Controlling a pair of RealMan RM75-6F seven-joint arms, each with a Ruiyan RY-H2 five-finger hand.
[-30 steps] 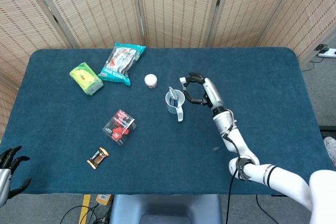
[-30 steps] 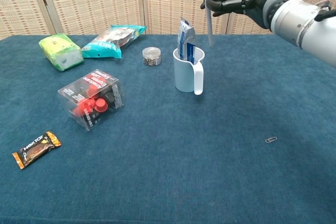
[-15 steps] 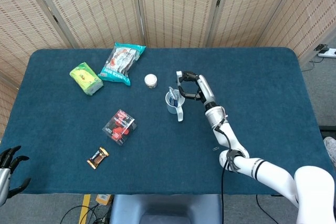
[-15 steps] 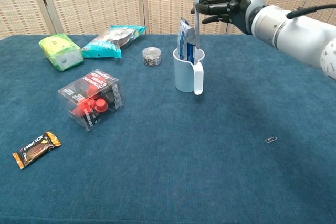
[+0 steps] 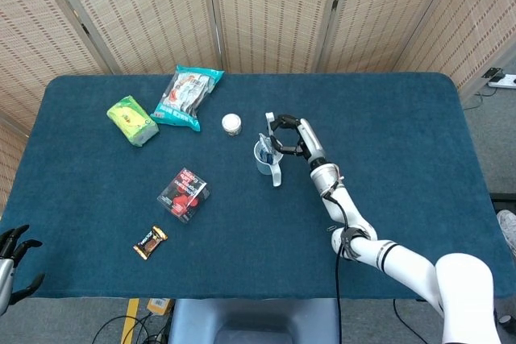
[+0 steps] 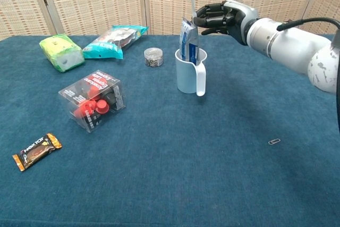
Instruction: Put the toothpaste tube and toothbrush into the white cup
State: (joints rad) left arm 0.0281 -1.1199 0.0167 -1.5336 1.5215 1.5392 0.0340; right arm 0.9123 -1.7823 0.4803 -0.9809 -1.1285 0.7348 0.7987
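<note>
Woven screens back a table [image 6: 223, 184] covered in blue cloth. Near its centre stands the white cup [image 6: 189, 73], handle toward the front. The toothpaste tube [image 6: 186, 41] stands inside it, and the toothbrush [image 6: 193, 9] stands upright in it too, bristle end up. The right hand [image 6: 220, 17] is at the toothbrush handle just above the rim, fingers curled around it. The left hand [image 5: 14, 251] hangs off the table's front left corner, fingers spread, holding nothing. Left of the cup: a small jar [image 6: 153, 57], a teal bag [image 6: 114, 40], a green pack [image 6: 62, 51], a clear box [image 6: 94, 99] with red contents, a snack bar [image 6: 36, 150]. A paper clip [image 6: 274, 142] lies at right.
</note>
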